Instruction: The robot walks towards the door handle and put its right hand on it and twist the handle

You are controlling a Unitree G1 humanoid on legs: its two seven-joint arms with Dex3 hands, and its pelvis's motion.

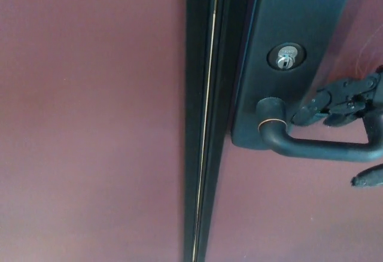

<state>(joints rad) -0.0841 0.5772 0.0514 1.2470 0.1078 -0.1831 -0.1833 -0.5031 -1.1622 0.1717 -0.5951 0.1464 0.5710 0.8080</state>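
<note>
Single head view, very near the door, looking down along its face so the dark door edge (pixel 203 118) runs top to bottom through the middle; maroon door panel (pixel 90 124) fills the left half. Lock plate (pixel 287 17) and door handle (pixel 311 147) sit upper right, cropped by the frame; right hand (pixel 347 97) enters from the right edge, only partly in view; no second view to overlap.

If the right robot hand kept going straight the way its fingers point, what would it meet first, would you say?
Most likely the dark lock plate just above the handle; the right robot hand points left toward it, though depth is unclear.
</note>
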